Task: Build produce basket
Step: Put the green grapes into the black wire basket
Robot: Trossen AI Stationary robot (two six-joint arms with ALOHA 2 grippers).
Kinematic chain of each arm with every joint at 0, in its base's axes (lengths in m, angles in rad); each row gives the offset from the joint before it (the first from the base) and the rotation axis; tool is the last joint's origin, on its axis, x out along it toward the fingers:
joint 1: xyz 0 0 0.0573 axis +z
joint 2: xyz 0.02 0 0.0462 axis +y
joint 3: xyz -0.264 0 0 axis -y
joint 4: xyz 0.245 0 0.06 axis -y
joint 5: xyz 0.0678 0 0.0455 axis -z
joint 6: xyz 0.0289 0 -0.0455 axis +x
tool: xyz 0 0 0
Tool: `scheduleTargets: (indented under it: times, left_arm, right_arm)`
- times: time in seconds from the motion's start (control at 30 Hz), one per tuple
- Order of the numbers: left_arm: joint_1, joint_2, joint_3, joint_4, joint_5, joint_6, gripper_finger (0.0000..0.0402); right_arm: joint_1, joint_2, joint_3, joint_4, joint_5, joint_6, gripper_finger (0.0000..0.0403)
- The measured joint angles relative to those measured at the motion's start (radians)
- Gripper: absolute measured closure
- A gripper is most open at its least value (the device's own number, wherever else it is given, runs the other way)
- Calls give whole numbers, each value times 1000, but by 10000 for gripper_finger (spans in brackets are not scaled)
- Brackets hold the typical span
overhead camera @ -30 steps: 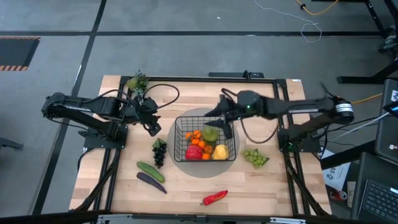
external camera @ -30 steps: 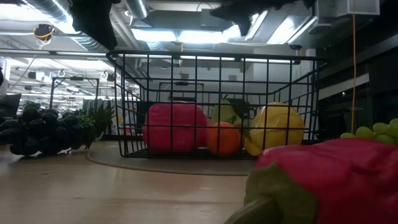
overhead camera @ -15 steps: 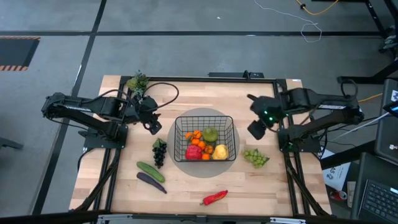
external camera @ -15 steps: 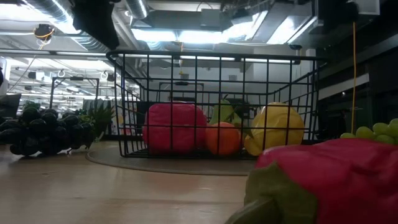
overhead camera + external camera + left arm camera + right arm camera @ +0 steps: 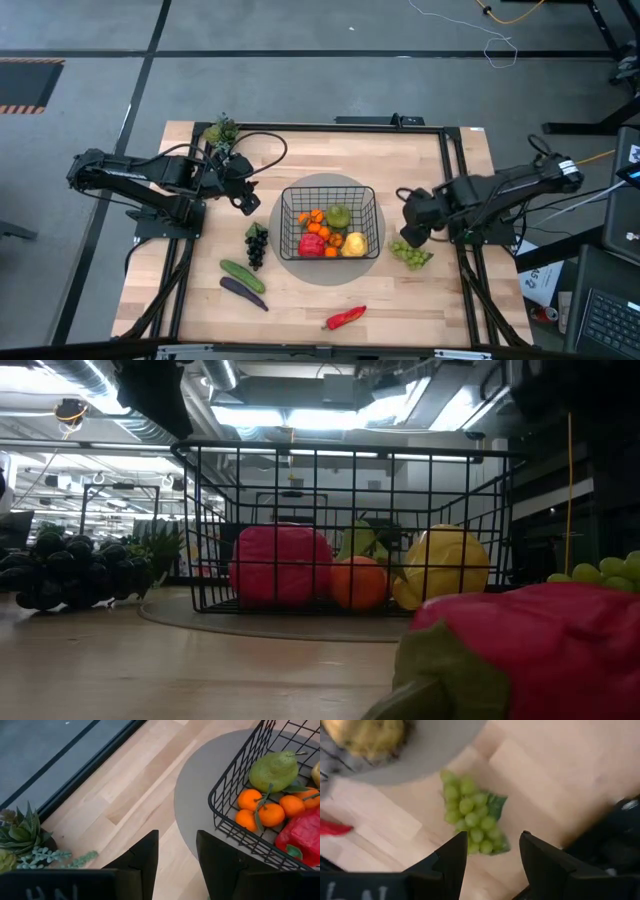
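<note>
Surface: wooden table (image 5: 300, 310), grey mat under the basket (image 5: 330, 222) at frame centre.
Right gripper (image 5: 412, 229): fingers spread, empty; swung from the basket to right of centre, above green grapes (image 5: 410, 253).
Left gripper (image 5: 246, 201): spread, empty, left of basket, unmoved.
Meaning: pear (image 5: 339, 215) delivered; grapes next, I judge.
</note>
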Motion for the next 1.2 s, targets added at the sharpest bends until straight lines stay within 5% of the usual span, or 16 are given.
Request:
scheduleTargets:
  times: [0.3,0.57,0.9,1.2]
  left_arm:
    - [0,0,0,0,-9,3,274]
    - [0,0,0,0,-26,3,274]
    - [0,0,0,-1,-27,4,274]
    - [0,0,0,-1,-76,5,274]
  right_arm:
    - [33,0,-272,409,-75,22,221]
    - [33,0,-431,576,-129,80,221]
    - [34,-3,-530,645,-38,123,232]
    - [33,0,-542,722,-59,161,264]
